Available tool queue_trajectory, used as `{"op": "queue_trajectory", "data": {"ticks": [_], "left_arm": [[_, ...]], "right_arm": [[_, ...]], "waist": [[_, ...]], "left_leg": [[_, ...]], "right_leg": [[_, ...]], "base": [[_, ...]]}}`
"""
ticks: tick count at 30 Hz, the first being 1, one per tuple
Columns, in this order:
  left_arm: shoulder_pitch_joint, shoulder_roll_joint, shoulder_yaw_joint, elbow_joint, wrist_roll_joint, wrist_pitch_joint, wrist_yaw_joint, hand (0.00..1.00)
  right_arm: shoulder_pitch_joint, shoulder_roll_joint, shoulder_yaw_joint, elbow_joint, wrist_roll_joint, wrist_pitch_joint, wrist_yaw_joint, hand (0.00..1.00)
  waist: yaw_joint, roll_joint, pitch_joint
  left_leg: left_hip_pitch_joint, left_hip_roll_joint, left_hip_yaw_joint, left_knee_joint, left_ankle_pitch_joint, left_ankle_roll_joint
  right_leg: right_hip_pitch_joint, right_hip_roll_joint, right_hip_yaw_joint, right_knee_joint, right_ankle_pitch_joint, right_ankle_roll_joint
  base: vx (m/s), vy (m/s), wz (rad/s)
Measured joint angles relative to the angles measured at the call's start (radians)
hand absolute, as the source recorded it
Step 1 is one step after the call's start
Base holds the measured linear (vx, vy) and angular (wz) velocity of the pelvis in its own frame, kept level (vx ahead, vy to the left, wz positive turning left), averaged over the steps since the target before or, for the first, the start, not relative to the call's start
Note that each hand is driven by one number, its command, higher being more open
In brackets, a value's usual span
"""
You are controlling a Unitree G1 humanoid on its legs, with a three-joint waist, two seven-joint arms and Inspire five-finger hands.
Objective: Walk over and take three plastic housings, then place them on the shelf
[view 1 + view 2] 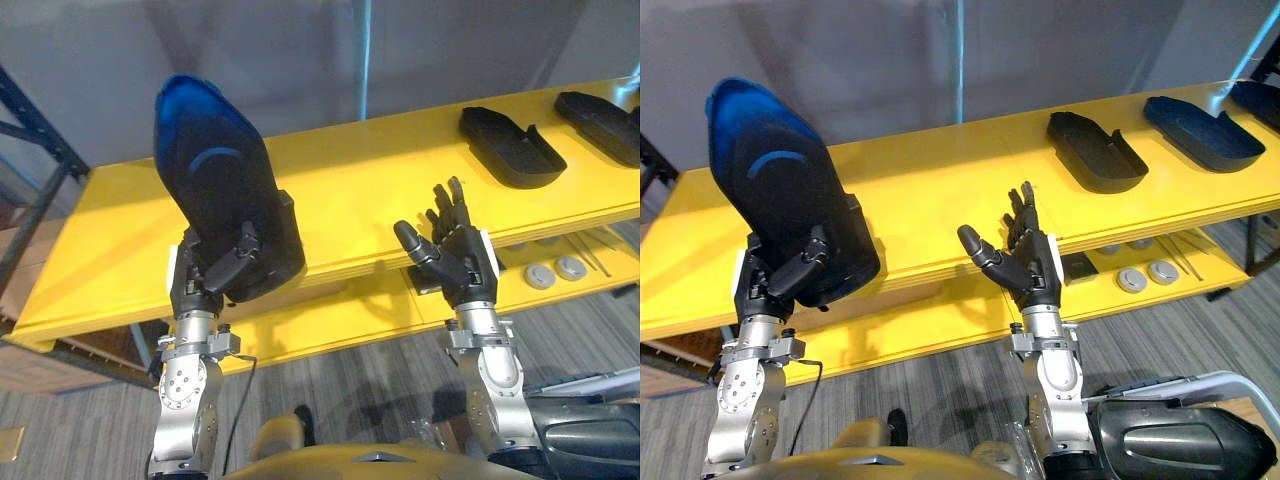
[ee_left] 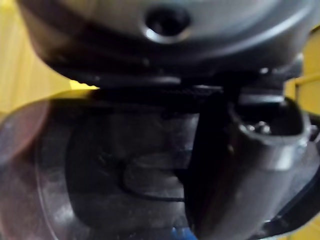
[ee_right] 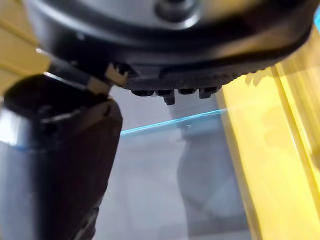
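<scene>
Left eye: left hand point(image 1: 200, 280) is curled round the lower end of a plastic housing point(image 1: 215, 170), thumb across its front. The housing stands on end, top leaning left, in the air over the front edge of the yellow shelf point(image 1: 360, 190), not set down. It is dark and glossy with a rounded top, a blue sheen and one curved blue line. Right hand point(image 1: 462, 258) is to its right, fingers straight and spread, holding nothing. A second housing point(image 1: 510, 147) lies hollow side up on the shelf at right. A third housing point(image 1: 605, 122) is past it, clipped by the frame edge. Grey discs point(image 1: 555, 270) sit on the lower level.

Right eye: third housing shows whole here. Beyond it is another dark shape point(image 1: 1258, 100), clipped, can't tell what it is.

Left wrist: thumb lies against the housing's dark surface, very close and blurred. The fingers are hidden behind it.

Right wrist: thumb and fingertips stand apart with nothing between them. The grey wall point(image 3: 165, 190) and the shelf's yellow edge show past them.
</scene>
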State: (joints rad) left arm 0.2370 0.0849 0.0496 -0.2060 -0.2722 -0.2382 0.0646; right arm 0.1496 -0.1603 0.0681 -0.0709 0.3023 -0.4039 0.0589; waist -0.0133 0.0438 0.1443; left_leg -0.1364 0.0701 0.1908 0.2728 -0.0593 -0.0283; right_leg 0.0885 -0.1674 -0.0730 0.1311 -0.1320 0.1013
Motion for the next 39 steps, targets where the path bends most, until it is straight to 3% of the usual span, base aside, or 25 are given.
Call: {"op": "queue_trajectory", "data": {"ticks": [3, 4, 10, 14, 19, 24, 30, 34, 39], "left_arm": [[-0.008, 0.020, -0.003, -0.005, -0.001, 0.024, -0.004, 0.00], [-0.009, 0.023, -0.007, -0.023, -0.010, 0.063, -0.016, 0.00], [-0.095, 0.054, -0.103, -0.039, -0.052, 0.138, -0.113, 0.00], [-0.206, 0.094, -0.155, -0.030, -0.116, 0.202, -0.108, 0.00], [-0.432, 0.111, -0.153, 0.108, -0.196, 0.235, 0.028, 0.00], [-0.644, 0.125, -0.071, 0.417, -0.239, 0.245, 0.204, 0.00], [-0.786, 0.143, 0.006, 0.649, -0.277, 0.249, 0.388, 0.00], [-0.852, 0.173, 0.007, 0.721, -0.279, 0.312, 0.492, 0.00], [-0.868, 0.189, 0.011, 0.805, -0.294, 0.358, 0.527, 0.00]], "right_arm": [[0.000, 0.030, 0.002, -0.025, 0.020, 0.004, -0.002, 1.00], [0.005, 0.048, -0.002, -0.053, 0.025, 0.004, -0.006, 1.00], [0.044, 0.050, -0.007, -0.075, 0.017, 0.013, -0.034, 1.00], [0.061, 0.050, -0.010, -0.081, 0.018, 0.029, -0.033, 1.00], [0.111, 0.049, -0.017, -0.099, 0.020, 0.053, -0.020, 1.00], [0.137, 0.046, 0.007, -0.099, 0.019, 0.084, 0.007, 1.00], [0.205, 0.048, 0.039, -0.101, 0.021, 0.105, 0.032, 1.00], [0.245, 0.047, 0.092, -0.134, 0.020, 0.116, 0.047, 1.00], [0.249, 0.038, 0.129, -0.149, 0.020, 0.118, 0.043, 1.00]], "waist": [[-0.014, -0.030, -0.003], [-0.030, -0.035, -0.004], [-0.055, -0.035, -0.005], [-0.097, -0.034, -0.006], [-0.157, -0.034, -0.019], [-0.215, -0.036, -0.021], [-0.259, -0.036, -0.022], [-0.281, -0.036, -0.022], [-0.294, -0.036, -0.022]], "left_leg": [[0.008, -0.014, 0.031, -0.001, -0.012, 0.019], [0.022, -0.020, 0.041, -0.011, -0.018, 0.023], [0.048, -0.016, 0.085, -0.039, -0.019, 0.020], [0.095, -0.009, 0.137, -0.068, -0.019, 0.015], [0.130, -0.004, 0.193, -0.113, -0.004, 0.008], [0.168, 0.010, 0.254, -0.179, 0.029, -0.004], [0.225, 0.007, 0.305, -0.298, 0.089, -0.016], [0.253, 0.007, 0.328, -0.357, 0.115, -0.022], [0.249, 0.016, 0.336, -0.357, 0.118, -0.025]], "right_leg": [[-0.006, -0.020, 0.023, -0.013, 0.017, 0.025], [-0.006, -0.025, 0.025, -0.014, 0.025, 0.026], [-0.013, -0.022, 0.055, -0.032, 0.034, 0.022], [-0.014, -0.019, 0.100, -0.031, 0.036, 0.026], [-0.039, -0.009, 0.162, -0.030, 0.043, 0.029], [-0.058, 0.016, 0.220, -0.049, 0.076, 0.023], [-0.072, 0.041, 0.259, -0.047, 0.089, 0.019], [-0.078, 0.054, 0.273, -0.047, 0.090, 0.020], [-0.088, 0.056, 0.277, -0.049, 0.091, 0.021]], "base": [[0.12, 0.124, -0.32], [0.09, 0.072, -0.23], [0.01, 0.011, -0.25], [-0.04, 0.001, -0.43], [-0.04, 0.007, -0.40], [-0.01, -0.024, -0.35], [-0.01, -0.042, -0.24], [-0.03, -0.030, -0.14], [-0.03, -0.028, -0.05]]}}
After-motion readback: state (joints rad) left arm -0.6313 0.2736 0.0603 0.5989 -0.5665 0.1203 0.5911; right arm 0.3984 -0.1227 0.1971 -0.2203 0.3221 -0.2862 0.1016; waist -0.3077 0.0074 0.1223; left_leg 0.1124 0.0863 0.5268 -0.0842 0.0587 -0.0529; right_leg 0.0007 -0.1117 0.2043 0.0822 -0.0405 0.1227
